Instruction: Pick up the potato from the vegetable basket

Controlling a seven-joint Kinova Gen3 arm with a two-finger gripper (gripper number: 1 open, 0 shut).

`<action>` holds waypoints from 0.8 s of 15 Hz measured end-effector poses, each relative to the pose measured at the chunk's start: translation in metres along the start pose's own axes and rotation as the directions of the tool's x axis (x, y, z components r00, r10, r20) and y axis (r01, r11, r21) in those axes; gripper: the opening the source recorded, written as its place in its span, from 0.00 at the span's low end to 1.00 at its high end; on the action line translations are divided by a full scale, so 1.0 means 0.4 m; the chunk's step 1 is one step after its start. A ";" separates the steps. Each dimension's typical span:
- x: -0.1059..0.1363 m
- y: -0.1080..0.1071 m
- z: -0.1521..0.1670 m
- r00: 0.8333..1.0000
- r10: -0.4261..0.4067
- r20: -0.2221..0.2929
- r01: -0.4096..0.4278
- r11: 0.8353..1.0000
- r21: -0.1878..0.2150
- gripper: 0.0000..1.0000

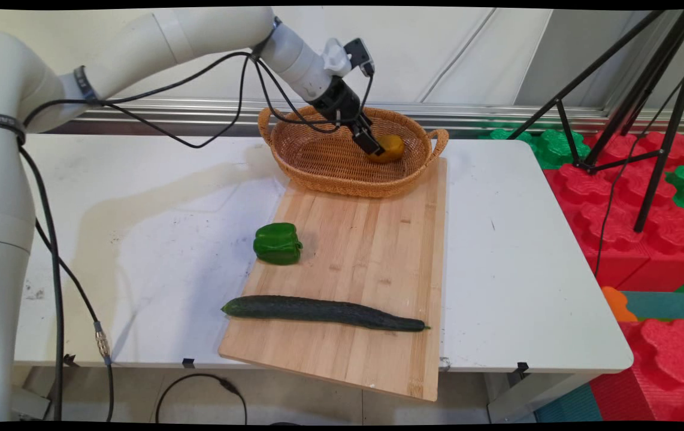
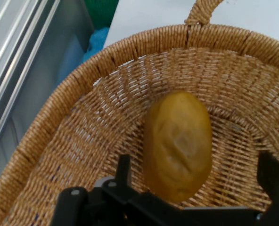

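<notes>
Over the basket at the far end of the board, I have the pincer reaching down inside the rim, right at the potato. From the hand view the potato lies on the woven floor between the two fingers, which stand wide apart with a clear gap on each side, so the pincer is open and has hold of nothing. The potato sits toward the basket's right end, near the handle, and looks to rest freely on the weave. My worry from here is the tilt: the hand comes in at a slant, and a rounded, smooth potato could roll or squirt out sideways if a finger meets it off-centre. A finger could also snag the weave or press on the wall and drag the light basket along the board. The black cables hang close to the far rim and could catch it. Nearer me on the board lie a pepper and a cucumber, well apart from the pincer; the counter carries it all.
</notes>
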 end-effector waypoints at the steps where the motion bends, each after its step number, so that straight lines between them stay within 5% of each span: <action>1: 0.001 -0.002 0.014 1.000 0.003 0.007 -0.003 1.000 -0.002 1.00; 12: 0.005 -0.022 0.089 0.999 0.039 0.031 -0.038 0.999 -0.015 1.00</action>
